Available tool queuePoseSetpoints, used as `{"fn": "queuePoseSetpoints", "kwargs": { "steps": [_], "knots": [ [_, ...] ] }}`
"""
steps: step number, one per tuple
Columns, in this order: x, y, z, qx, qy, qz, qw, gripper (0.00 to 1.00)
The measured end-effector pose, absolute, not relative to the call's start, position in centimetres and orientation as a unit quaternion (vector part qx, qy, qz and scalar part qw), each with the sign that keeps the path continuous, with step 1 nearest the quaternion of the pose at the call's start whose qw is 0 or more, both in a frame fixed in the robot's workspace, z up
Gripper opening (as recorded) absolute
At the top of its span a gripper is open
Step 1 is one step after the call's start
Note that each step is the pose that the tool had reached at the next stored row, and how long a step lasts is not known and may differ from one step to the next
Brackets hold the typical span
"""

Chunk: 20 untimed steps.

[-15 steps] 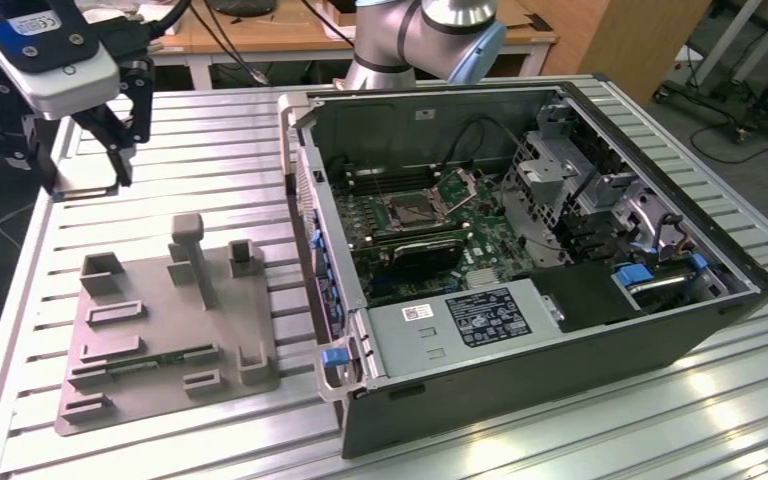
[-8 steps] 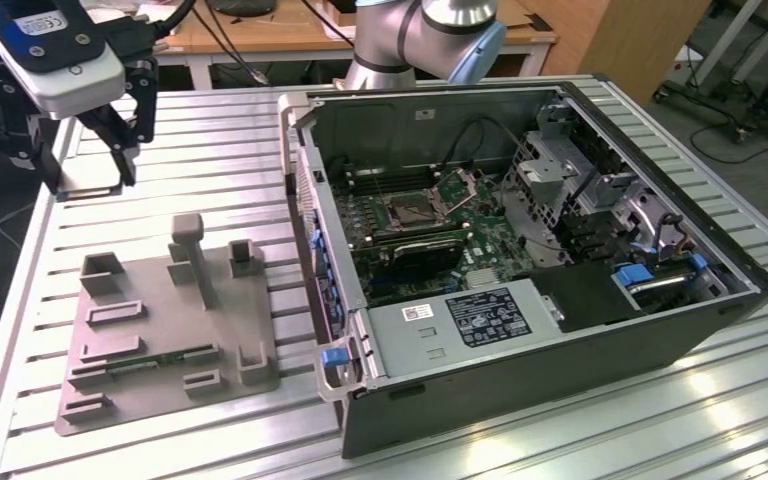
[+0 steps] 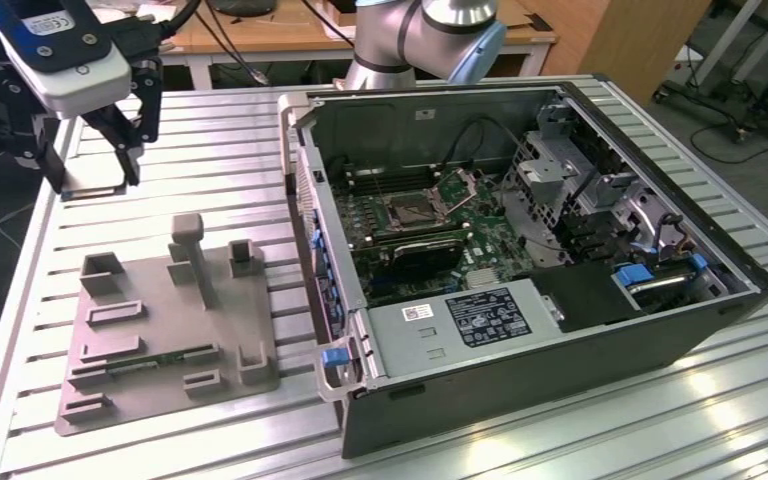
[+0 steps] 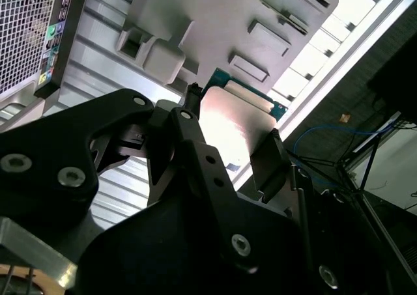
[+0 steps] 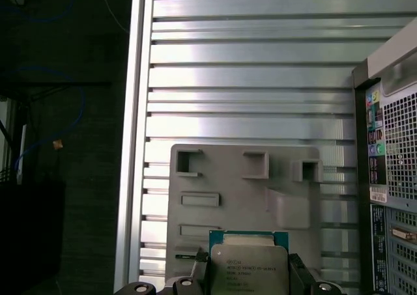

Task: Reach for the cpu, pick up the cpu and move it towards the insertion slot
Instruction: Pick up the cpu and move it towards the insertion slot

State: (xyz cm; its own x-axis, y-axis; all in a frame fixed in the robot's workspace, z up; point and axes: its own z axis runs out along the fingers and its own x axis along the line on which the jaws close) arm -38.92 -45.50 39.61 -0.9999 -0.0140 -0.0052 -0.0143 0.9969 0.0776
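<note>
My gripper [image 3: 92,170] hangs high over the table at the exterior view's far left, shut on the cpu [image 3: 95,186]. In both wrist views the cpu [image 5: 248,266] is a flat square chip with a silver top and a green rim [image 4: 234,122], clamped on two opposite edges by the black fingers [image 4: 268,159]. It is held in the air above the far end of a grey fixture plate [image 5: 234,197]. The insertion slot [image 3: 408,211] lies in the green motherboard inside the open computer case, its silver retention plate [image 3: 470,181] hinged up, well to the exterior view's right of the gripper.
The open computer case [image 3: 531,340] stands on the ribbed metal table [image 3: 211,160]. The grey fixture plate [image 3: 157,330] carries upright posts and a thin green strip [image 3: 157,362]. The arm's base [image 3: 418,40] rises behind the case. The table edge [image 5: 135,145] drops to dark floor.
</note>
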Motion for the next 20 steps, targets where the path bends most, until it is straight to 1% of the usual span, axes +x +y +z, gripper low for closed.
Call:
{"fn": "queuePoseSetpoints", "kwargs": {
  "steps": [20],
  "knots": [
    [-38.16, -45.5, 39.61, -0.007, 0.999, 0.039, 0.002, 0.55]
  ]
}}
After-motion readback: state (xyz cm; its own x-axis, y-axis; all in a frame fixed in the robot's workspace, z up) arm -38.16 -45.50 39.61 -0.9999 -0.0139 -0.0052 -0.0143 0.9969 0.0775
